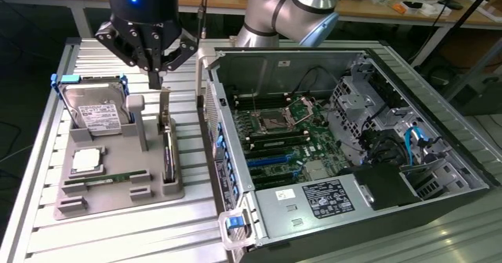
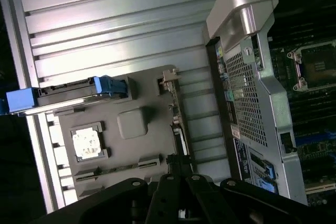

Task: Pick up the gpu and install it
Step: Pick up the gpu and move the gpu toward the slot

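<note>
The arm [image 1: 290, 10] bends in from the back of the counter [image 1: 117, 233] and carries the black hand [image 1: 157, 80] straight down, fingertips pointing at the grey parts tray [image 1: 117, 201]. The hand is clenched, fingers pinched together with nothing between them as far as I can see. It hangs just above the far end of the gpu [image 1: 167, 151].

The gpu stands on its edge in a slot along the side of the tray nearest the PC case [image 1: 290, 69] - a thin dark card with a bit of silvery metal at the end under the hand.

The counter is ribbed aluminium slats. The tray is matte grey plastic with moulded pockets. They hold a silver labelled hard drive [image 1: 96, 111] in a blue-handled caddy, a square CPU [image 1: 86, 160] and a narrow green memory stick [image 1: 106, 179].

The exterior view looks into the open case - green motherboard [image 1: 290, 139], blue slots, black cables. The wrist view looks down past the fingers [image 2: 173, 179] and gets the gpu [image 2: 177, 119] edge-on as a thin line, plus the case's perforated metal rear panel [image 2: 247, 93].
</note>
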Motion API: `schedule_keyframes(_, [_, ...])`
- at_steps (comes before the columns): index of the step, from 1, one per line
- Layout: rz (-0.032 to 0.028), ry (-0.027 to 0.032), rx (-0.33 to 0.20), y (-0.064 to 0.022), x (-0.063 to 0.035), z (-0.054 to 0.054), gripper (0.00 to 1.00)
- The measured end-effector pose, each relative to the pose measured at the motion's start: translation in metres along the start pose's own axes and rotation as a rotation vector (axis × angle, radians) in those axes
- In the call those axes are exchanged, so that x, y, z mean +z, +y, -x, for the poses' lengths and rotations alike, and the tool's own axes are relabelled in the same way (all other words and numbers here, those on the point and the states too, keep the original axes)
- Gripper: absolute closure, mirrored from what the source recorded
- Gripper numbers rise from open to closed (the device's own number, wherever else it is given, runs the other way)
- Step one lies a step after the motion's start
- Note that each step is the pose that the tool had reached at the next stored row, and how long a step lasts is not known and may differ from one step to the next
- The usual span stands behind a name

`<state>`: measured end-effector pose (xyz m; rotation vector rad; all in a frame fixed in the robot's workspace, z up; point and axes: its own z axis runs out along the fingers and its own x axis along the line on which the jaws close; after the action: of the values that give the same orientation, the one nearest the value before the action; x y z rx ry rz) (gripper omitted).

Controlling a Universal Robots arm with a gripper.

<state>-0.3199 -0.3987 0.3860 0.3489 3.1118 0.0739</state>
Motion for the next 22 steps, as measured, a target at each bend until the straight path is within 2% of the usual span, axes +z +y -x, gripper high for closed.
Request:
schedule_keyframes(5, [-0.0002, -0.0032, 0.066, 0.0, 0.0006, 0.0, 0.89])
schedule_keyframes(9, [-0.0002, -0.0031, 0.063, 0.0, 0.0006, 0.0, 0.89])
schedule_keyframes(22, [0.0008, 0.0089, -0.186, -0.0001, 0.0016, 0.0, 0.89])
